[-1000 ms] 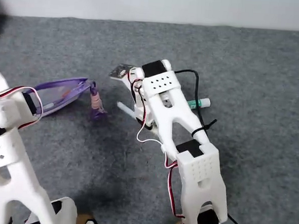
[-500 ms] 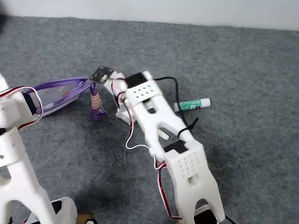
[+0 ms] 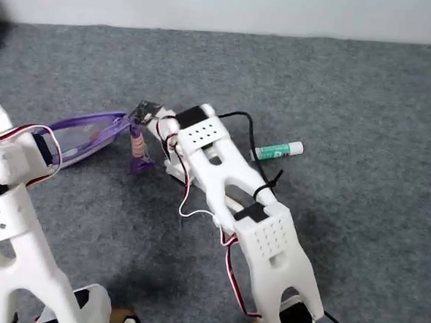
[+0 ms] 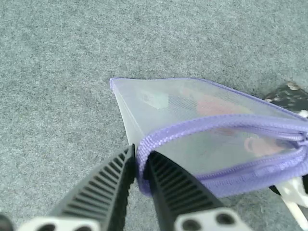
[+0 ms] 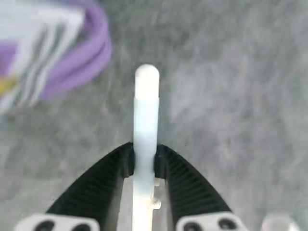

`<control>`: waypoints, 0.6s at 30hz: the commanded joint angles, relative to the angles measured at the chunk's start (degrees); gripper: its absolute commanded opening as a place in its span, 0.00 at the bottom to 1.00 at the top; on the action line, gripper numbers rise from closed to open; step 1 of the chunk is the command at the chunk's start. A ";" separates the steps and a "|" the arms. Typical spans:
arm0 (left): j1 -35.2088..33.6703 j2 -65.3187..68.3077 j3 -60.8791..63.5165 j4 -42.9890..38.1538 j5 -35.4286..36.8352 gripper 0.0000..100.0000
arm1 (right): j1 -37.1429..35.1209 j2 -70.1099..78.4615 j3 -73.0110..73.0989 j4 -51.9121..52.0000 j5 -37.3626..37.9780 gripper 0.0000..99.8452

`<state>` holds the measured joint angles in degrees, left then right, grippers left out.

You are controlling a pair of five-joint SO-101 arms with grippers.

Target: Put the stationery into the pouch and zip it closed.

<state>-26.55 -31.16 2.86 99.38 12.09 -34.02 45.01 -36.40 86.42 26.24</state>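
Pen [image 5: 146, 103] in right end effector [image 5: 144, 153]

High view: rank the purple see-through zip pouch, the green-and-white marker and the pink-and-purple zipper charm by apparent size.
1. Largest: purple see-through zip pouch, though the left arm hides one end.
2. Tied: green-and-white marker and pink-and-purple zipper charm look about alike, so unranked.

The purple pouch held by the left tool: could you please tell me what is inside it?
Through the translucent wall of the pouch, blurred pink and orange shapes show; what they are cannot be told.
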 commanded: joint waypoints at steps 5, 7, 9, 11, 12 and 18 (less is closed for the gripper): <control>-0.35 -0.62 -3.30 0.97 -0.44 0.01 | -0.31 -17.10 -0.97 15.78 -12.22 0.01; -0.35 -0.62 -3.30 0.97 -0.44 0.01 | -0.31 -21.23 -0.88 16.31 -15.21 0.01; -0.35 -0.62 -3.30 0.97 -0.44 0.01 | -0.31 -25.36 -0.70 16.31 -16.79 0.01; -0.35 -0.62 -3.30 0.97 -0.44 0.01 | -0.84 -29.41 -0.62 16.31 -18.02 0.01; -0.35 -0.62 -3.30 0.97 -0.44 0.01 | -1.63 -31.43 -0.62 16.40 -19.08 0.01; -0.35 -0.62 -3.21 0.97 -0.44 0.01 | -8.48 -44.18 -0.62 16.40 -29.63 0.01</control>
<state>-26.55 -31.16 2.86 99.38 12.09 -39.38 8.97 -36.40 100.40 0.75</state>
